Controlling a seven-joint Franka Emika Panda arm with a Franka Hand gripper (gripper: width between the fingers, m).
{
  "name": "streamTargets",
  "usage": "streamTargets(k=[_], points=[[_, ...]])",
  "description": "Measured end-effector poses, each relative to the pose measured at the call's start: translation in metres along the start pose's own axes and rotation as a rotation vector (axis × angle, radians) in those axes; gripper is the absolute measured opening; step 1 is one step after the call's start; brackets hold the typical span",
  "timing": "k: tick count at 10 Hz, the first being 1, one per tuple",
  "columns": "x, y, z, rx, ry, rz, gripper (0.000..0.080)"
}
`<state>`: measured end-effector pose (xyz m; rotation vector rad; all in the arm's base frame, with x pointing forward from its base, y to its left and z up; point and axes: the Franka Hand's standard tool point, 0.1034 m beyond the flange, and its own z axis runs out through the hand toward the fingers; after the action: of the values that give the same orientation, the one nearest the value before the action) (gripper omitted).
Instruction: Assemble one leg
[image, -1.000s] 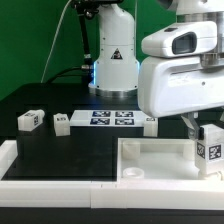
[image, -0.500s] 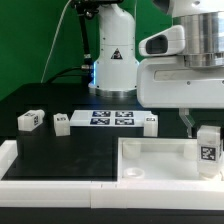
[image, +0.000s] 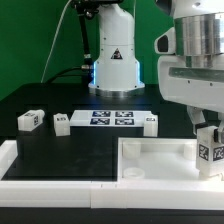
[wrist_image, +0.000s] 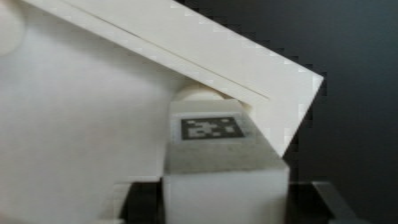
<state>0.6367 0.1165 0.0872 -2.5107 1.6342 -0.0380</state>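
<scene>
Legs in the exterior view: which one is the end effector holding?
The leg at the exterior view's far right, upright at the white tabletop corner, gripped by the end effector. The other three lie loose on the black table, farther back.

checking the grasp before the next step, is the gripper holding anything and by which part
Yes: the gripper holds the small white chunky plastic leg, its fingers clamped on two opposite sides of the upper end, above the black-and-white tag.
</scene>
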Motion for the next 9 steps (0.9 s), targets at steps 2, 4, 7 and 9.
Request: streamTargets(k=[2, 4, 7, 9], points=[[0.0001, 0.0003, 0.0003, 0.003, -0.009, 0.099, 0.0292], [-0.0005, 0.0003, 0.0008, 0.003, -0.011, 0.057, 0.0538], [-0.0033, 0.0006, 0.0013, -0.002, -0.010, -0.278, 0.0642], [-0.0057, 0.0006, 0.0019, -0.010, -0.003, -0.559, 0.0648]])
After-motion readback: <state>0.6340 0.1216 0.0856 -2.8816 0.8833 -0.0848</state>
